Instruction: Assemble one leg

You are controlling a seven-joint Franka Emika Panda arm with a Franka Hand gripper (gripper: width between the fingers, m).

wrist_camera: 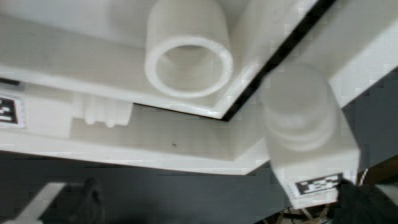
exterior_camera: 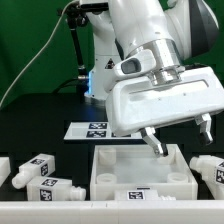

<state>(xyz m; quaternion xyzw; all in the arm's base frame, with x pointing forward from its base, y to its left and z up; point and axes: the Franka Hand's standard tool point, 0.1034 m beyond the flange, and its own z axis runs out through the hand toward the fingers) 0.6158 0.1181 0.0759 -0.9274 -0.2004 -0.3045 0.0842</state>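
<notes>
A white leg (wrist_camera: 299, 125) with a square tag sticker is at the right of the wrist view. It lies outside the white tabletop (wrist_camera: 107, 95), beside a white ring-shaped end (wrist_camera: 191, 62) inside it. In the exterior view my gripper (exterior_camera: 180, 138) hangs tilted over the far right corner of the tabletop (exterior_camera: 140, 168). One finger (exterior_camera: 156, 142) reaches down to that corner and the other shows well apart from it, so the jaws look open. The leg stands beside one finger, and I cannot tell whether they touch.
Loose legs lie on the black table: two at the exterior view's left (exterior_camera: 38, 166) (exterior_camera: 57, 186) and one at its right (exterior_camera: 210, 170). The marker board (exterior_camera: 92, 129) lies behind the tabletop, near the arm's base.
</notes>
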